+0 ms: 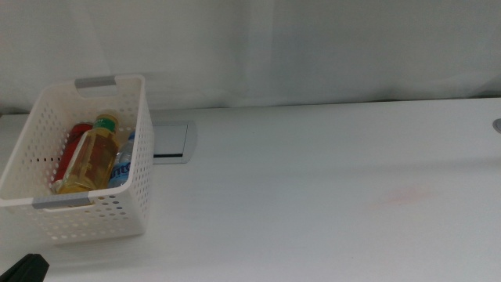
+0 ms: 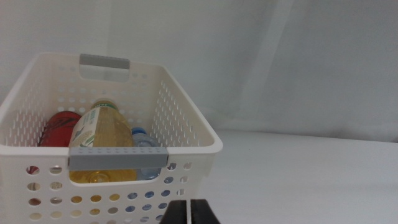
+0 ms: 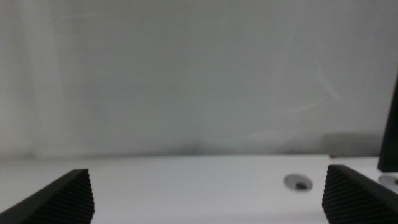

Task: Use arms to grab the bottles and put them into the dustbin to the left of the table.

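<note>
The white perforated dustbin (image 1: 125,200) stands at the table's left and holds all three bottles lying side by side. The yellow-liquid bottle (image 1: 92,160) is in the middle, the red can (image 1: 74,139) on its far-left side and the clear water bottle (image 1: 125,160) against the right wall. The left wrist view shows the dustbin (image 2: 186,134) close up, with the yellow bottle (image 2: 106,134), the red can (image 2: 57,126) and the blue-capped bottle (image 2: 144,138). My left gripper (image 2: 188,213) is shut and empty, just in front of the dustbin, its tip at the bottom-left corner (image 1: 27,269). My right gripper (image 3: 208,199) is open and empty, over the table's right end.
A flat grey-rimmed panel (image 1: 171,141) is set into the table (image 1: 329,196) just right of the dustbin. A small round grey hole (image 3: 300,182) sits near the table's right edge (image 1: 497,124). A white curtain closes off the back.
</note>
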Available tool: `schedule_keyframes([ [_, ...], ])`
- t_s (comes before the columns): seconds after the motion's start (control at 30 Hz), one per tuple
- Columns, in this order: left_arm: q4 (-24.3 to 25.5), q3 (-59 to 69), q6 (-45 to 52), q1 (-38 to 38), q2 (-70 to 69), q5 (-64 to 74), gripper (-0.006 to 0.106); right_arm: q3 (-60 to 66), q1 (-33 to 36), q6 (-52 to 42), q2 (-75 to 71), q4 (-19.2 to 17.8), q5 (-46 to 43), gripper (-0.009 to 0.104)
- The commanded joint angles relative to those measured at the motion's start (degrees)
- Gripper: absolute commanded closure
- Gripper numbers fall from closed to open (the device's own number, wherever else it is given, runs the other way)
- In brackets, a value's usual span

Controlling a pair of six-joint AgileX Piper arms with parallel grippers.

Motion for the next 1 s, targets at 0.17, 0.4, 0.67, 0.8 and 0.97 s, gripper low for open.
schedule_keyframes([
  [0.17,-0.4,2.3,0.1,-0.5,-0.4,-0.8,0.103,15.7,-0.3,2.8,-8.3,-4.1,-16.5,-0.008],
  [0.4,-0.4,2.3,0.1,-0.5,-0.4,-0.8,0.103,23.4,-0.3,2.8,-8.9,-4.1,-13.5,-0.008],
  [0.67,-0.4,2.3,0.1,-0.5,-0.4,-0.8,0.103,25.2,-0.3,3.0,-8.9,-1.2,-12.4,-0.008],
  [0.8,-0.4,2.3,0.1,-0.5,-0.4,-0.8,0.103,25.2,-0.3,2.9,-8.9,0.6,-12.4,-0.008],
  [0.97,-0.4,2.3,0.1,-0.5,-0.4,-0.8,0.103,25.2,-0.3,2.9,-8.9,0.6,-12.4,-0.008],
])
